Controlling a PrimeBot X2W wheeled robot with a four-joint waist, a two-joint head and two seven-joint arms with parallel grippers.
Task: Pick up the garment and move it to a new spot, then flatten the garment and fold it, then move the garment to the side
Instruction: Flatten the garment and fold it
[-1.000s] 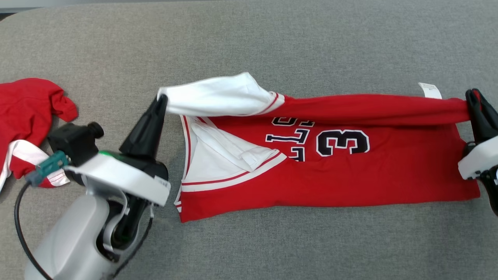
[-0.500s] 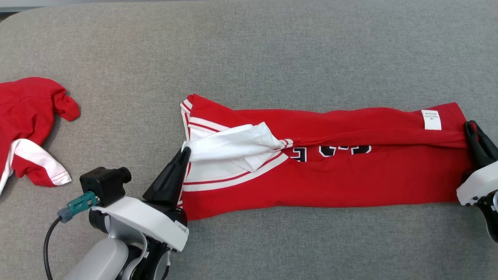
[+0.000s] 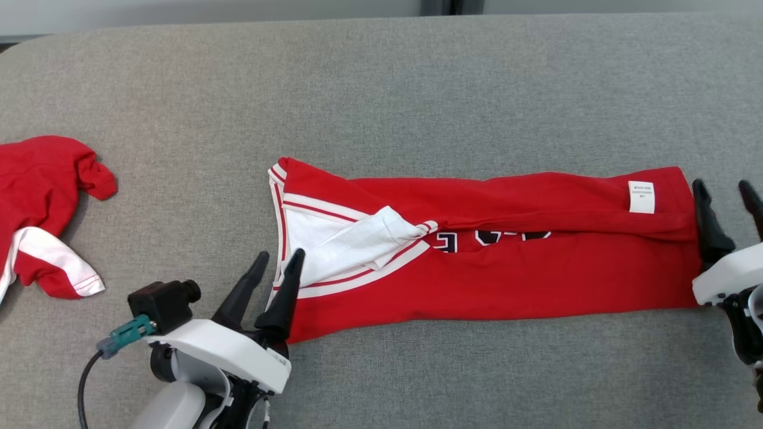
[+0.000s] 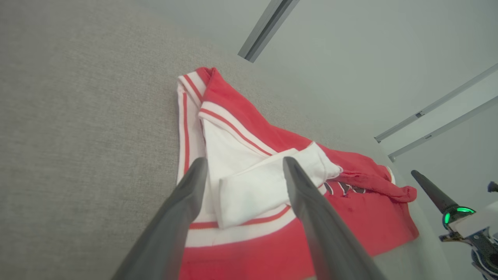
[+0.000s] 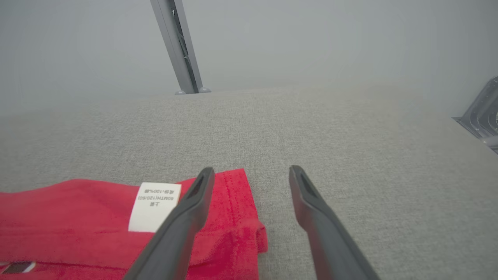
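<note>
**Jersey doubled lengthwise, both grippers free: tidy it before the next fold**

The red basketball jersey (image 3: 506, 280) lies stretched between the two grippers on the grey padded surface (image 3: 381, 89), its far long edge folded toward the robot. The left gripper (image 3: 280, 255) stands at the shoulder end with jaws apart and nothing in them, and a rumpled white sleeve (image 3: 357, 244) lies just ahead of its fingertips. The right gripper (image 3: 722, 186) is equally spread and empty. The hem sits just to the inside of its inner finger, with the care label (image 3: 641, 196) a little beyond.

To my eye the fold wants neatening. I'd flatten that sleeve, pinch both layers at each end, and keep the cloth taut. A spare red garment (image 3: 42, 196) lies well outside the left gripper, so I'd steer clear of it.
</note>
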